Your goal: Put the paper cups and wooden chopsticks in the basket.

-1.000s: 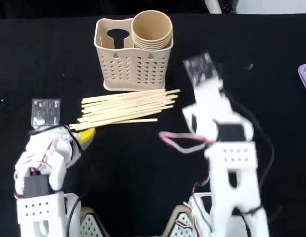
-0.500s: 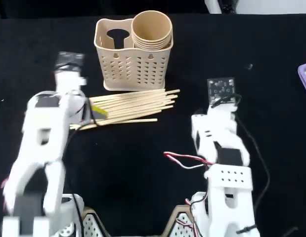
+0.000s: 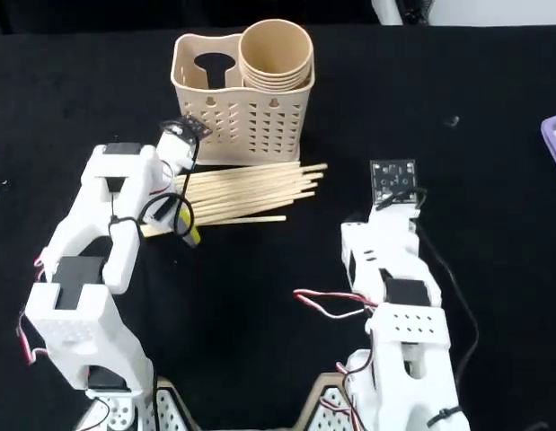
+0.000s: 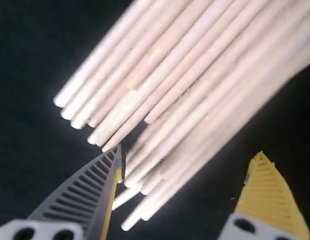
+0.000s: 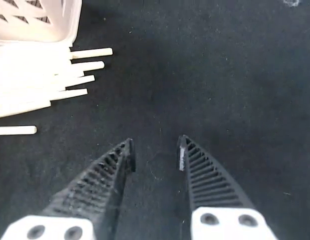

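While my left jaws hang spread over one end of the wooden chopsticks (image 4: 195, 90), about half of the bundle sits between the tips, I judge ready for gripping. The sticks lie on the bench (image 3: 493, 224) just before the basket (image 3: 233, 126) near its far edge, where the stacked paper cups (image 3: 276, 54) fill one compartment. My right jaws gape empty near the other stick ends.
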You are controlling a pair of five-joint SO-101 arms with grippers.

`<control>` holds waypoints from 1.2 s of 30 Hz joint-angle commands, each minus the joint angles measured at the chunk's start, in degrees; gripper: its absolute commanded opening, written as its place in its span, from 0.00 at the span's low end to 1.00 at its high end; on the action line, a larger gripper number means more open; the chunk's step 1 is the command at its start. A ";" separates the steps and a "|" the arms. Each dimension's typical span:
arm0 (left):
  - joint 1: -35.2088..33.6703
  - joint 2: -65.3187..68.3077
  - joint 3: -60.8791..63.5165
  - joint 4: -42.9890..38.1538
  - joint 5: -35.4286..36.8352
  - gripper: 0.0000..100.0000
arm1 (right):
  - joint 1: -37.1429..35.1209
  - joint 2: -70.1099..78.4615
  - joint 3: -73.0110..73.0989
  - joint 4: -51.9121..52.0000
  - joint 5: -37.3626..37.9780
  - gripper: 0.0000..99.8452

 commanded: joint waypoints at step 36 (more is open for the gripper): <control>0.04 3.25 1.80 13.98 -22.51 0.09 | -0.70 0.13 -0.31 -1.32 -0.18 0.15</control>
